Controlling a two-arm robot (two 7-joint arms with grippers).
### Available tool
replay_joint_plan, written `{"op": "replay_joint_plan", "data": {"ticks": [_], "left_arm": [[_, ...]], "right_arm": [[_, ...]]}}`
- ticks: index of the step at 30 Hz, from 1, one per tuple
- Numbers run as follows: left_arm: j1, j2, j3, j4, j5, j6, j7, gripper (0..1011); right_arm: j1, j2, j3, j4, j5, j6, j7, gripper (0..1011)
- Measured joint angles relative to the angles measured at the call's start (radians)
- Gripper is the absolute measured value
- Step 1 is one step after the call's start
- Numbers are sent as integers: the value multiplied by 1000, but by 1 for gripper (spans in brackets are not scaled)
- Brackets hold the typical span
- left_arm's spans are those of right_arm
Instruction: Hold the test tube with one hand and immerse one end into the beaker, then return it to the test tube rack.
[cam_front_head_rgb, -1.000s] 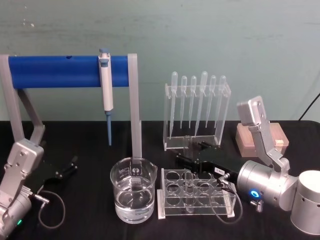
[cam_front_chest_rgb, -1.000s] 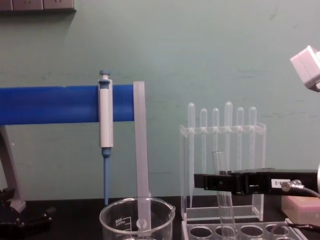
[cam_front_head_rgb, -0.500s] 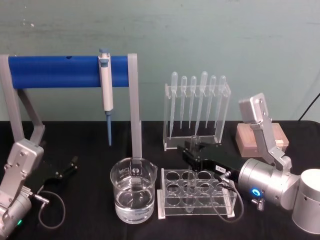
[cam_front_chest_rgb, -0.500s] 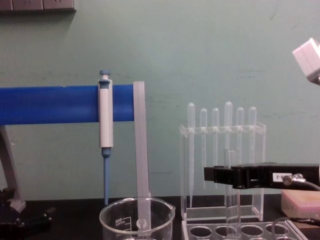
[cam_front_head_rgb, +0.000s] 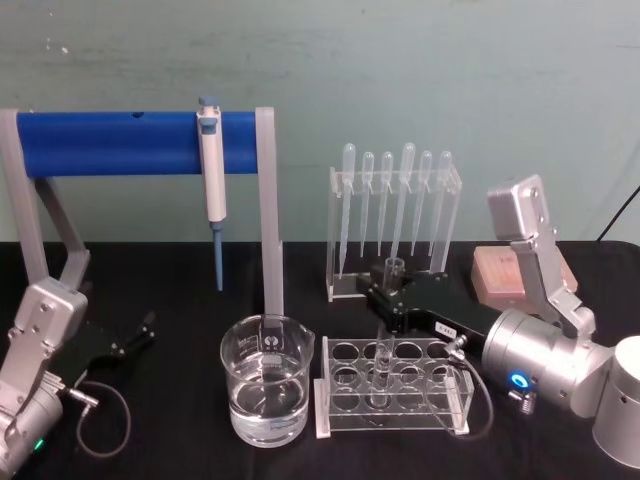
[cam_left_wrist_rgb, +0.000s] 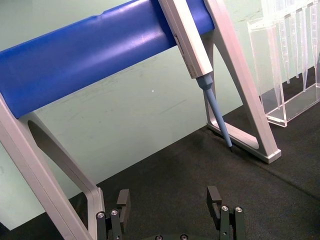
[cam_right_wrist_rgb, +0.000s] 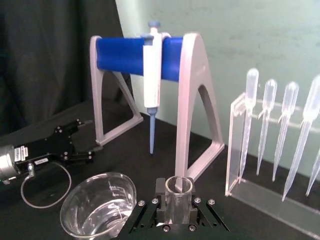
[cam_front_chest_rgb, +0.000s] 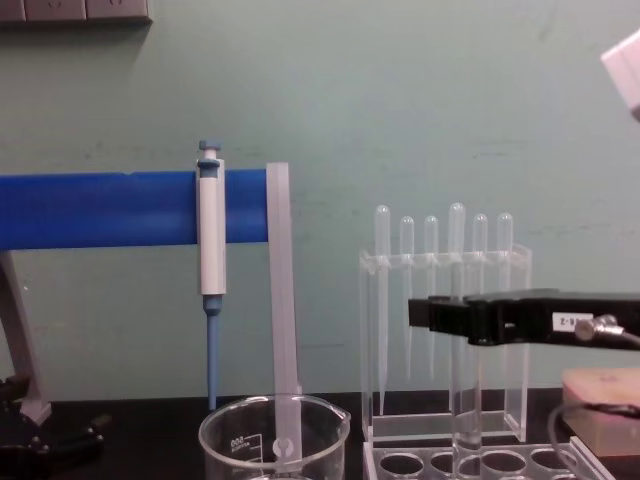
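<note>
The clear test tube (cam_front_head_rgb: 385, 352) hangs upright in the clear tube rack (cam_front_head_rgb: 330, 412), its lower end near the rack's top holes. My right gripper (cam_front_head_rgb: 388, 293) is shut on the tube just below its open rim. From the chest, the black fingers (cam_front_chest_rgb: 445, 313) cross the tube (cam_front_chest_rgb: 465, 395) from the right. The right wrist view looks down into the tube's rim (cam_right_wrist_rgb: 178, 185). The beaker (cam_front_head_rgb: 265, 392), part full of water, stands left of the rack. My left gripper (cam_front_head_rgb: 132, 338) is held open above the table at far left, fingers (cam_left_wrist_rgb: 215, 196) apart and empty.
A clear stand of thin plastic pipettes (cam_front_head_rgb: 395, 215) is behind the rack. A blue bar on grey legs (cam_front_head_rgb: 110, 142) holds a white pipettor (cam_front_head_rgb: 211, 170) behind the beaker. A pink box (cam_front_head_rgb: 503, 272) lies at the right.
My right gripper has risen with the test tube and drawn it partly out of the rack. The tube went from tilted to upright. The left arm has not moved.
</note>
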Motion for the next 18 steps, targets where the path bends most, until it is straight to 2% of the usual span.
{"op": "replay_joint_plan", "data": {"ticks": [7, 18], "left_arm": [[0, 0, 0, 0, 0, 0, 0, 1000], [0, 0, 0, 0, 0, 0, 0, 1000]], "right_arm": [[-11, 25, 14, -66, -38, -35, -2, 217], [-16, 42, 50, -143, -43, -46, 9, 217]]}}
